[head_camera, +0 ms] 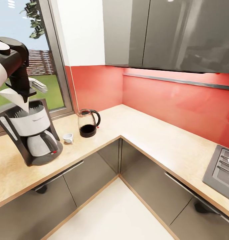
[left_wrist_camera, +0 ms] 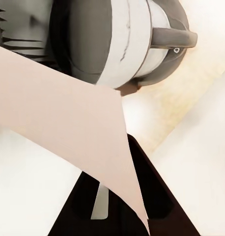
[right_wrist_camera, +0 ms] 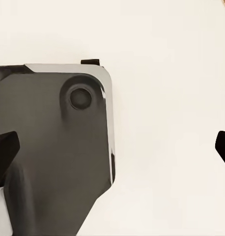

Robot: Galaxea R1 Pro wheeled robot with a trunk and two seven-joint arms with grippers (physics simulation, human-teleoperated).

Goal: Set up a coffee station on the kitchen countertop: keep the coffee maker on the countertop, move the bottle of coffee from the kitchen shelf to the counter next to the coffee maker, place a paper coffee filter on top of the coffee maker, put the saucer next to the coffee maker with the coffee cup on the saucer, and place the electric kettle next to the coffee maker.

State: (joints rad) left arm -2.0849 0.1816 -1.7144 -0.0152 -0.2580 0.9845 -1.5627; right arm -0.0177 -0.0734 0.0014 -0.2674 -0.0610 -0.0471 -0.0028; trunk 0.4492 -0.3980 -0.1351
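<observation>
The coffee maker (head_camera: 31, 133) stands on the kitchen countertop (head_camera: 144, 133) at the left, its carafe in place. My left gripper (head_camera: 27, 97) hangs just above its top, shut on the paper coffee filter (head_camera: 15, 98), whose lower tip reaches the machine's top. The left wrist view looks past the filter (left_wrist_camera: 63, 118), pinched between the dark fingers (left_wrist_camera: 152, 196), down onto the coffee maker (left_wrist_camera: 117, 44). To the machine's right sit the small white coffee cup (head_camera: 68, 137) and the electric kettle (head_camera: 87, 123). My right gripper (right_wrist_camera: 115, 150) is open and holds nothing. The bottle of coffee and the saucer are out of view.
A window frame (head_camera: 59, 66) stands behind the coffee maker and a red backsplash (head_camera: 168, 100) runs along the wall under grey upper cabinets (head_camera: 168, 33). A hob (head_camera: 221, 166) is set into the counter at the far right. Pale floor (head_camera: 118, 213) lies inside the counter's corner.
</observation>
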